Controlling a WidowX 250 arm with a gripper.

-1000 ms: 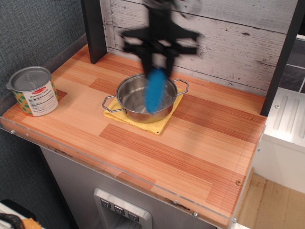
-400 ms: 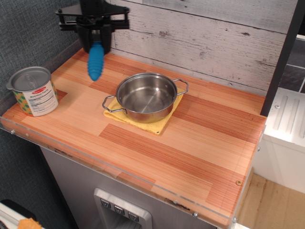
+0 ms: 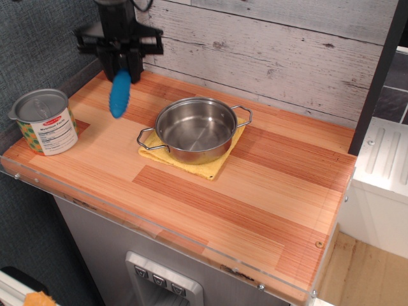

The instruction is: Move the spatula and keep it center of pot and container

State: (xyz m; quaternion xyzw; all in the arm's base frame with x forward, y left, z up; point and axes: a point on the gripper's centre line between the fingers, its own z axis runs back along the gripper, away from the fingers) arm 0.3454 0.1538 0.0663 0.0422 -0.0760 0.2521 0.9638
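While the gripper (image 3: pixel 120 65) hangs over the back-left of the wooden table (image 3: pixel 255 191), the spatula (image 3: pixel 119 93) dangles from it, between pot and container

Biggest first: the table runs wide across the view, pale and reddish planks; on it the pot (image 3: pixel 193 130) sits on a yellow cloth (image 3: pixel 210 164), shiny, both wire handles showing; off to the left, near the table edge, stands the container (image 3: pixel 44 122), lid on; and there's the spatula, blue handle pointing down, its top end clamped in the gripper's closed jaws, the lower tip close above the wood, whether touching is hard to tell, the pronged head hidden
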